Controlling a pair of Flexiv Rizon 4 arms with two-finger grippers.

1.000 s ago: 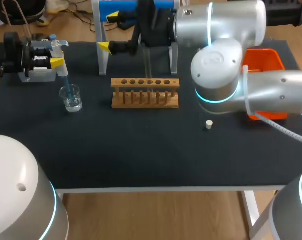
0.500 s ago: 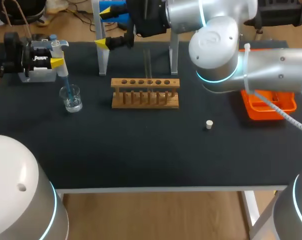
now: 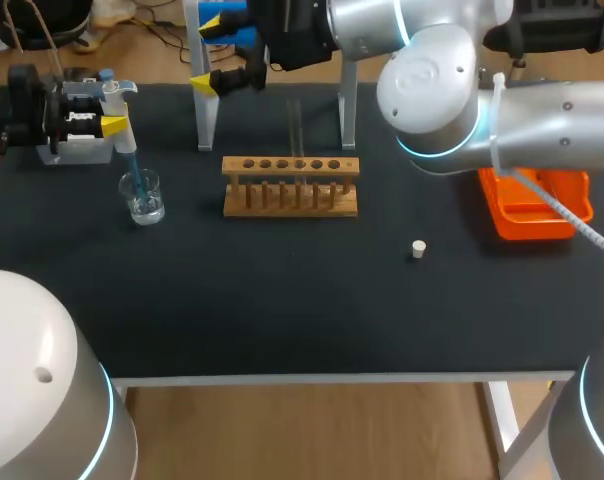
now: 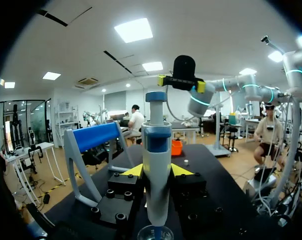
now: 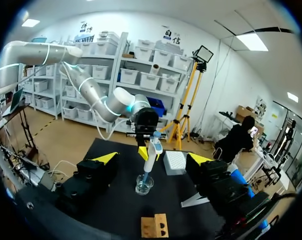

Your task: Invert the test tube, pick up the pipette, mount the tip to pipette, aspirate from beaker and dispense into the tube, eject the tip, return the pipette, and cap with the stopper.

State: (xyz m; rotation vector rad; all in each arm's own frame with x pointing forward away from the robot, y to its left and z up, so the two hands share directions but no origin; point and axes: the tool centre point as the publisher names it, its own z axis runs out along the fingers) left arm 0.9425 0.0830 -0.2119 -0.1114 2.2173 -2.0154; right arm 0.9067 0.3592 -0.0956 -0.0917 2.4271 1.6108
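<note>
Swung up and back over the last second, the right arm (image 3: 437, 90) has uncovered most of the orange bin (image 3: 534, 212) at the bench's (image 3: 282, 300) 3 o'clock, though its elbow still hides the bin's far rim. The left arm has not moved.

The right tool (image 3: 214, 50) hangs at 12 o'clock by the stand (image 3: 204, 95), fingers spread wide with nothing between them. At 10 o'clock the left tool (image 4: 156, 170) pinches the pipette (image 4: 157, 140) upright, its tip (image 3: 130, 165) dipped into the beaker (image 3: 142, 196) near the left edge. I cannot tell the liquid level.

The test tube (image 3: 294, 122) is a faint clear line rising behind the rack (image 3: 291, 186). The stopper (image 3: 418, 249) lies at the rack's 4 o'clock, well apart.
</note>
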